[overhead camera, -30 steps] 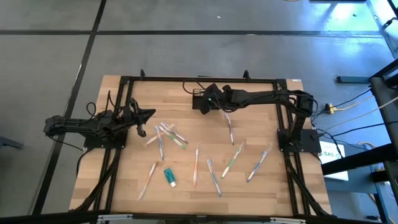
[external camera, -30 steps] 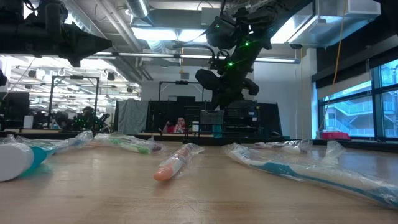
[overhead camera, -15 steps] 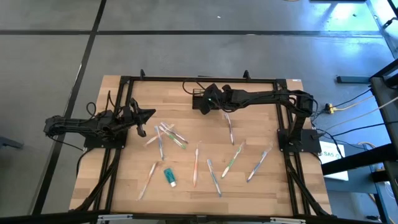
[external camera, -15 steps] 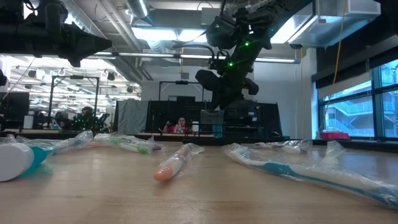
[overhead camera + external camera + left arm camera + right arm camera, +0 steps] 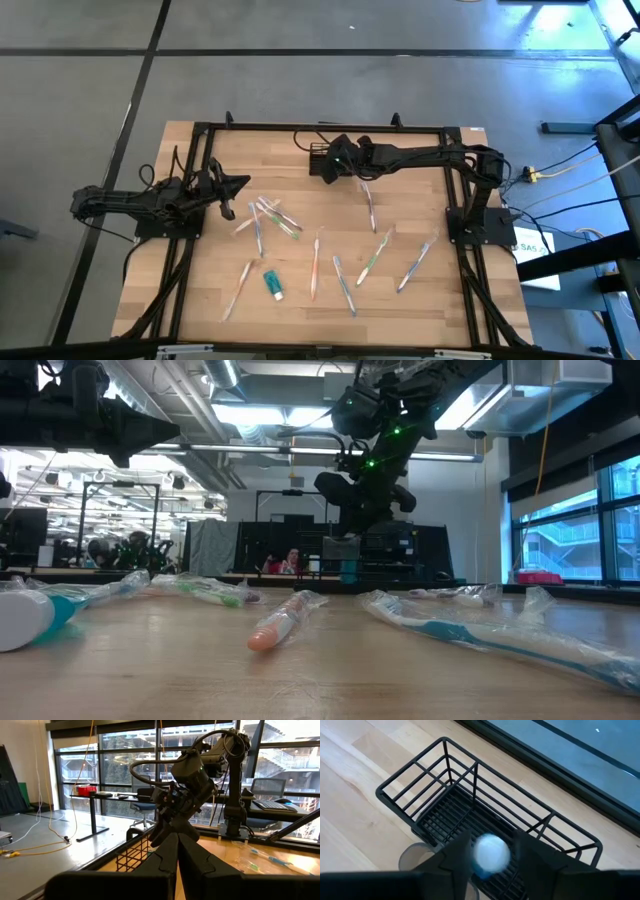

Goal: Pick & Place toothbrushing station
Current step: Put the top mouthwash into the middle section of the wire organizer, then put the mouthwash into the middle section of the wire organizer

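Above the toothbrushing station [image 5: 485,815], right gripper [image 5: 491,854] pinching a white-capped tube [image 5: 491,853], left gripper [image 5: 240,183] closed, idle.

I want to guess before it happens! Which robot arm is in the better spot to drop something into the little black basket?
The right one. The right gripper hangs directly over the black wire caddy, holding a white-capped item above it. The left gripper waits farther away, fingers together, holding nothing.

Two dark, matte, jointed arms; the right arm [image 5: 430,155] carries small green lights near its wrist and a looping black cable [image 5: 150,767].
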Robot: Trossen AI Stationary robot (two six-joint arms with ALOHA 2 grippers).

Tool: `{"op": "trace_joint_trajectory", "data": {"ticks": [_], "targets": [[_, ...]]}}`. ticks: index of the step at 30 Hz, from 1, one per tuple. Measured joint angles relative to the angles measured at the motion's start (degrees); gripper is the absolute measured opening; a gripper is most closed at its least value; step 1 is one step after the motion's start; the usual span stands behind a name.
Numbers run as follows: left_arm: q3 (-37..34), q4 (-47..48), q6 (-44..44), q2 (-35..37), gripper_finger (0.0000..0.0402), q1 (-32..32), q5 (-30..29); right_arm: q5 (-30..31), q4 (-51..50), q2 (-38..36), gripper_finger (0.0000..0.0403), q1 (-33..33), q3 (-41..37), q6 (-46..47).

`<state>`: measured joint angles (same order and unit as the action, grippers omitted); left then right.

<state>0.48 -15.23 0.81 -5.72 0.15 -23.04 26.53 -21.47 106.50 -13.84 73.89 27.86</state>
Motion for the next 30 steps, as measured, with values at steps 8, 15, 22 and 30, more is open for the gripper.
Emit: {"op": "trace_joint_trajectory", "data": {"ticks": [8,15,22,30], "targets": [[-0.01,0.00,-0.01,-0.01,0.0006,-0.01,-0.01,-0.40,0.00,0.00,0.0157,0.01,0.00,-0.02],[-0.01,0.01,-0.01,-0.02,0.0006,0.01,0.01,1.38,0.03,0.00,0.0158,-0.01,1.44,-1.37],[-0.01,0.01,-0.01,-0.02,0.0006,-0.01,-0.01,1.06,-0.08,0.00,0.0158,-0.01,3.66,-4.07],[-0.01,0.00,-0.01,-0.01,0.0006,-0.01,0.01,0.92,-7.93,-0.02,0.0158,0.16,9.03,-9.22]]}}
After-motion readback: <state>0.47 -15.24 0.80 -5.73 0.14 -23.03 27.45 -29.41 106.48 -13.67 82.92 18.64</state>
